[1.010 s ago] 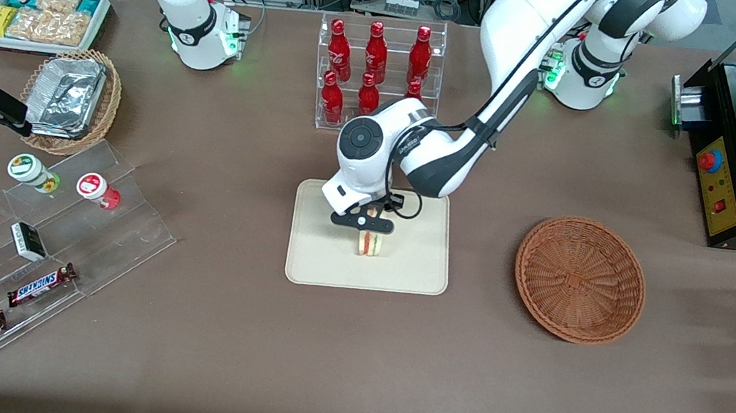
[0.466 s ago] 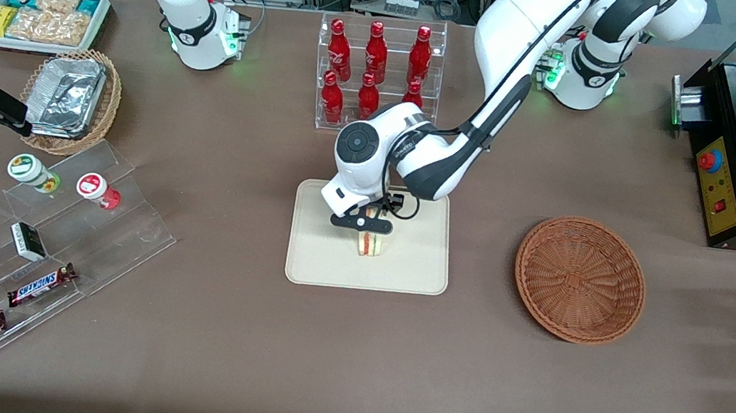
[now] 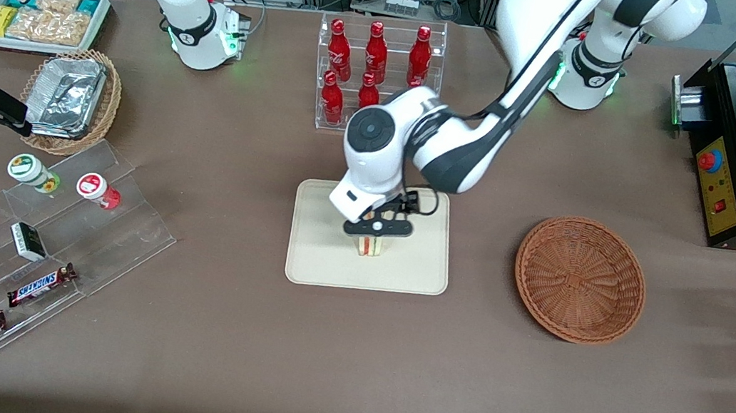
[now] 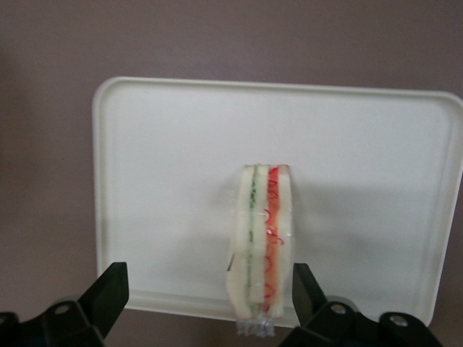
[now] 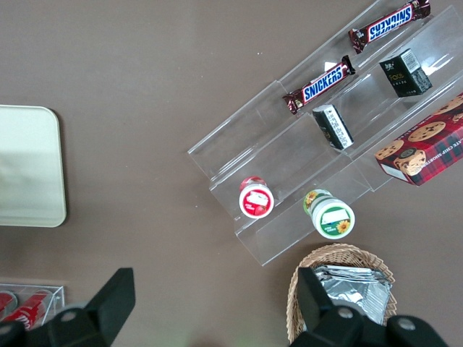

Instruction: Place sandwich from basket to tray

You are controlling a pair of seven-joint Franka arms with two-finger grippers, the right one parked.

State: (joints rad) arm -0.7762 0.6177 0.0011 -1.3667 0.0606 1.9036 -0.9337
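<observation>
Front view: we record a flat rectangular cream-beige tray with rounded corners and low rim (image 3: 317,257) at the middle of the brown table, and on it a small wedge sandwich of pale bread with red and green filling (image 3: 371,247), standing on edge near the tray's centre with bare tray surface on every side. We note the left arm's black two-finger gripper (image 3: 377,228) directly above the sandwich, lifted clear of it. The round reddish-brown woven wicker basket (image 3: 579,279) lies well apart from the tray, toward the working arm's end of the table, with open cloth between the two rims. A clear acrylic rack of red bottles (image 3: 377,67) stands farther from the camera than the tray, close to the arm's elbow. Left wrist view: we list the sandwich (image 4: 262,242) upright, green layer and red layer running along its edge, its lower end close to one long rim of the tray (image 4: 159,181); the two black fingertips (image 4: 108,293) are spread wide apart, one well off to the side and one just beside the bread, gripping nothing. The tray's corners and four rims are visible against the brown cloth. Right wrist view: we see one rounded end of the tray (image 5: 32,166), then a broad stretch of bare cloth up to a stepped clear acrylic display stand (image 5: 311,155) holding chocolate bars and small jars.
</observation>
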